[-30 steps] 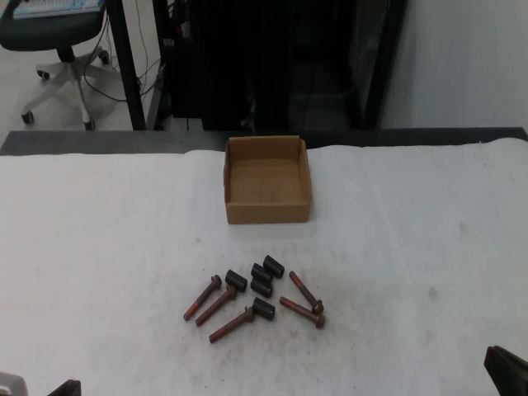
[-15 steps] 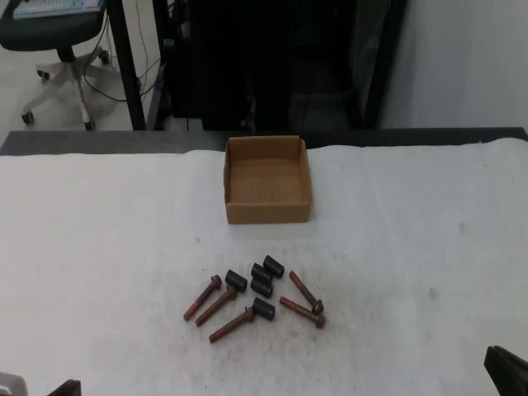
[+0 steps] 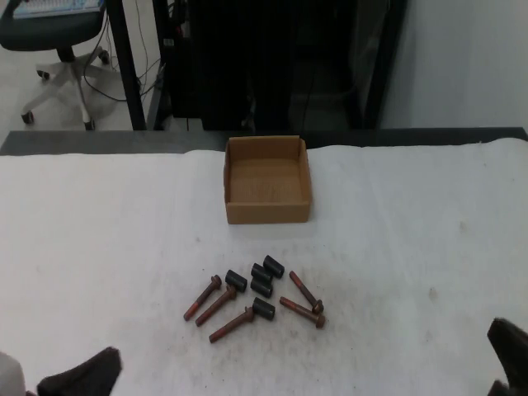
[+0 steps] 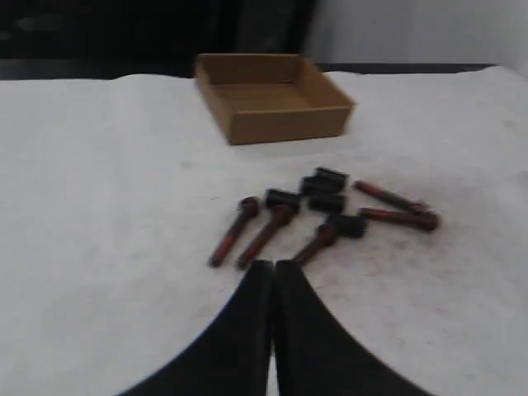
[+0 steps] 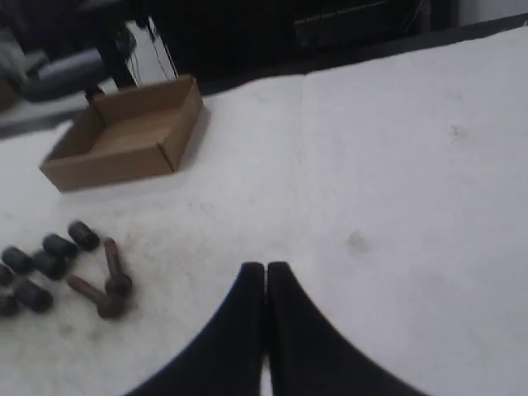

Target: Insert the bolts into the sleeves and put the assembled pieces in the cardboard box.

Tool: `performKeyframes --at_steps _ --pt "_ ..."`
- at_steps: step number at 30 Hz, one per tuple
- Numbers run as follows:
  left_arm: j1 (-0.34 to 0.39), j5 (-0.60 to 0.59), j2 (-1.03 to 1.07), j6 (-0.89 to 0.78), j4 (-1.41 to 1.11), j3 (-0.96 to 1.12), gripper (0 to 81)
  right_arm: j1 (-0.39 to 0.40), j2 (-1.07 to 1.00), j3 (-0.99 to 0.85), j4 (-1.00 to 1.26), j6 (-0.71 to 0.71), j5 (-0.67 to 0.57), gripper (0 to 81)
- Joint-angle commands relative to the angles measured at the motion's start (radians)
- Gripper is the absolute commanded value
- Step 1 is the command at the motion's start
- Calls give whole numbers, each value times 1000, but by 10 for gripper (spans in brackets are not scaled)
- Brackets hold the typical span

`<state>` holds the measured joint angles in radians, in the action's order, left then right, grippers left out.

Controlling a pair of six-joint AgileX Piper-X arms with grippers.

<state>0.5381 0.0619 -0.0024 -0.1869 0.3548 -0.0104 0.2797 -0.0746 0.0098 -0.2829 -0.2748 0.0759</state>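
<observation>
We see the left gripper (image 4: 272, 267) and right gripper (image 5: 266, 269) clenched empty at the bench's (image 3: 99, 231) near edge, with bolts (image 3: 200, 299) and sleeves (image 3: 273, 266) clustered mid-bench.

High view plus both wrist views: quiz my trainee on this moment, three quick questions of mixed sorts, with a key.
1. True or false: the cardboard box already holds an assembled piece.
2. The left gripper is: A open; B shut, holding nothing; C shut on a sleeve.
3. How many bolts lie on the white cloth?
Key: 1 false; 2 B; 3 five.
</observation>
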Motion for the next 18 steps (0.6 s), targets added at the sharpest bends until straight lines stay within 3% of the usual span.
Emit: performKeyframes --at_steps 1,7,11,14,18 --pt "1 -223 2 -8 -94 10 3 0 9 -10 111 -168 -3 8" --pt "1 -408 2 -48 -119 10 3 0 9 -10 272 -206 -3 8" --pt "1 -422 2 -137 -237 10 3 0 9 -10 329 -221 -6 8" --pt "1 -414 2 -136 -324 10 3 0 9 -10 373 -223 -166 8" --pt "1 -414 114 -112 -186 68 3 0 -30 -10 283 -227 -336 8"
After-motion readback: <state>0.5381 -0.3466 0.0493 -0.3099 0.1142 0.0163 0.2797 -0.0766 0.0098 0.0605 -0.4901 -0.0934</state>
